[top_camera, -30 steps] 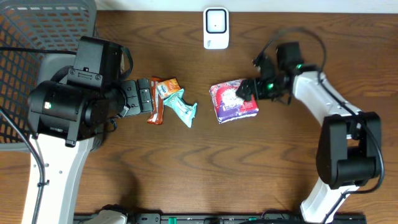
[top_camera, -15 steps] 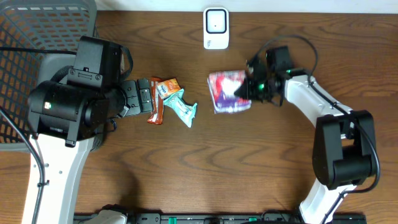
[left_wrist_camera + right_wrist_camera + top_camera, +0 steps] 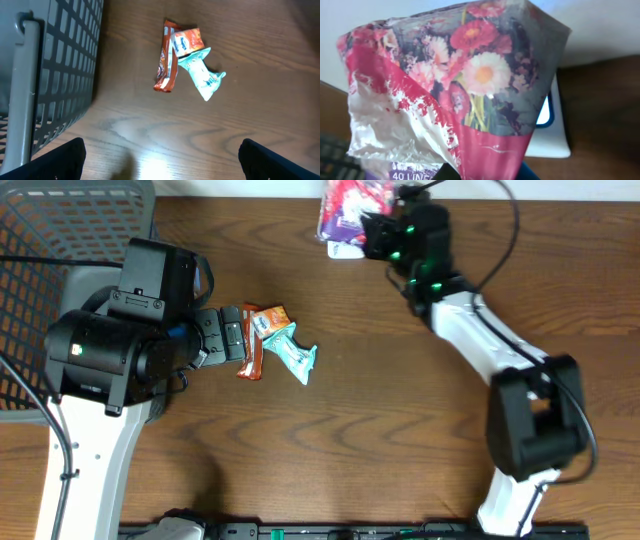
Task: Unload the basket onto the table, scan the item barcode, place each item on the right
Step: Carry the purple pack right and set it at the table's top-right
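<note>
The right end effector [image 3: 374,226] was up at the far edge of the table [image 3: 400,430], pressed tight on the soft plastic packet printed with red and pink flowers [image 3: 348,202]. It pinched 1 edge, and the rest of the packet stuck out past its tip, off the wood. That put the packet directly over the small white box scanner [image 3: 345,248]. In the right wrist view the floral face filled the frame and the scanner's pale corner peeked out behind it. I reckoned it was held there so the barcode could face the reader, though I couldn't spot the barcode itself from any angle.

The left end effector [image 3: 233,333] was spread wide and gripping nothing. It hovered just beside the 3 loose snacks: a brown bar wrapper [image 3: 165,60], an orange sachet [image 3: 186,41] and a teal pouch [image 3: 202,75], all overlapping. The grey wire basket [image 3: 65,75] sat at its left. My guess was that arm was simply parked clear of the scan.
</note>
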`<action>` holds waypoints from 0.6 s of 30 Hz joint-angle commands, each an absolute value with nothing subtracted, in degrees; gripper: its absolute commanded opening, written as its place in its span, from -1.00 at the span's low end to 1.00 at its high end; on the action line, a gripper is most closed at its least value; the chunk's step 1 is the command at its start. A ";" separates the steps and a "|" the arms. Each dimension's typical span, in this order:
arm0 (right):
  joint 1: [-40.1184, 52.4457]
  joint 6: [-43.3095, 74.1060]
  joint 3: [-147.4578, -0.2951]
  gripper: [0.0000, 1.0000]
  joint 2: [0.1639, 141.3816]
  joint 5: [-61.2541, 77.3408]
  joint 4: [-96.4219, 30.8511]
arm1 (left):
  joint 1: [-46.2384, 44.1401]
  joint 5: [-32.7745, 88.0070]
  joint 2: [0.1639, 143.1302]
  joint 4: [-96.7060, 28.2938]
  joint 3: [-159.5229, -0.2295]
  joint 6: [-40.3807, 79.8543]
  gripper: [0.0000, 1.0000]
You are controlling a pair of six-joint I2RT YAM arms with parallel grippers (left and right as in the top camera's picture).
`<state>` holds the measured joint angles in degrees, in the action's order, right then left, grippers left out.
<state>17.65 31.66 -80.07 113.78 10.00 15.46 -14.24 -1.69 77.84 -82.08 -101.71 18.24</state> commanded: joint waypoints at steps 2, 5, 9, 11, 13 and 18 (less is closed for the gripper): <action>17.63 33.41 -80.23 -0.98 118.41 4.45 22.39 | -14.04 -2.00 77.84 -82.24 -101.71 19.11 0.96; 15.55 33.12 -80.31 -0.98 117.64 3.20 23.16 | -14.04 -2.00 77.84 -82.24 -101.71 19.11 0.96; 10.15 33.98 -80.31 -0.98 114.45 5.02 19.38 | -14.04 -2.00 77.84 -82.24 -101.71 19.11 0.96; 5.87 36.27 -80.31 -0.97 112.05 4.47 14.39 | -14.04 -2.00 77.84 -82.24 -101.71 19.11 0.96; 1.61 39.33 -80.31 -0.97 110.41 3.22 9.08 | -14.04 -1.98 77.84 -82.24 -101.71 19.14 0.96; -10.46 54.33 -80.31 -0.98 109.40 0.91 -5.85 | -14.04 -2.00 77.84 -82.24 -101.71 19.11 0.96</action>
